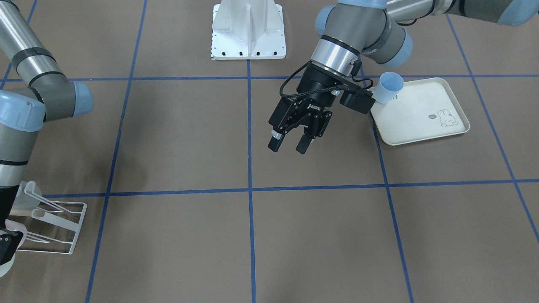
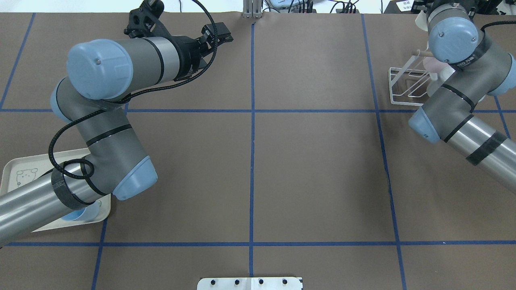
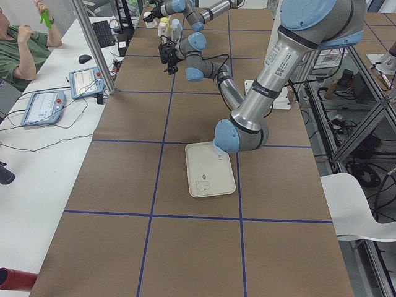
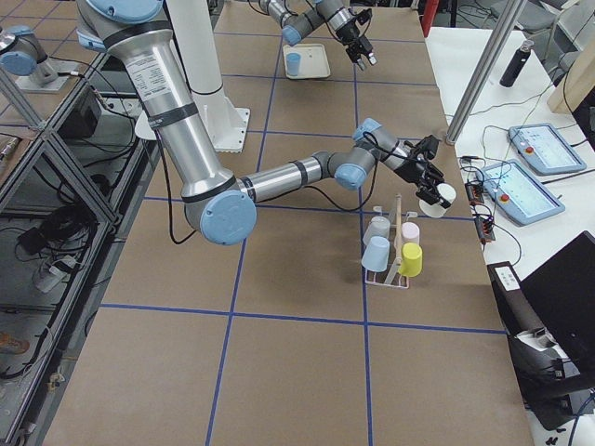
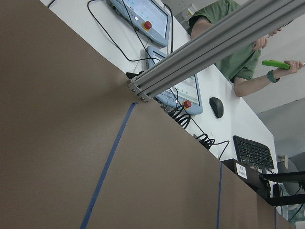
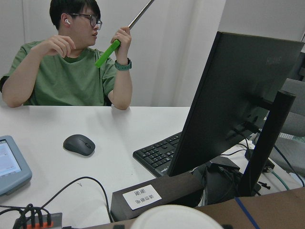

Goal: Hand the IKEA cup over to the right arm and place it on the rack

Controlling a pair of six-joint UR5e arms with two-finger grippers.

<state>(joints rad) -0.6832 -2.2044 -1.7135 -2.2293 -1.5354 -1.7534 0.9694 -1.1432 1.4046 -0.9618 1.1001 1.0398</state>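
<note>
Over mid-table, left gripper (image 1: 292,141) spread wide and empty. At the far right, low white wire rack (image 1: 54,229) carrying grey, pale blue, pink and yellow cups on its prongs. At the near left, cream tray (image 1: 421,120) with a blue cup (image 1: 388,87) standing at its corner. Just beyond the rack, right gripper (image 4: 429,186) seemingly clamped on the white cup (image 4: 439,196), held clear of the table. Likely light, stiff, smooth plastic: slippery rather than fragile, best pinched gently across the wall near the rim. "ROBOTIQ" readable on the left gripper; a rabbit drawing on the tray; no brand visible on any cup; paper label (image 6: 141,196) reads "谢谢 请勿断电".
</note>
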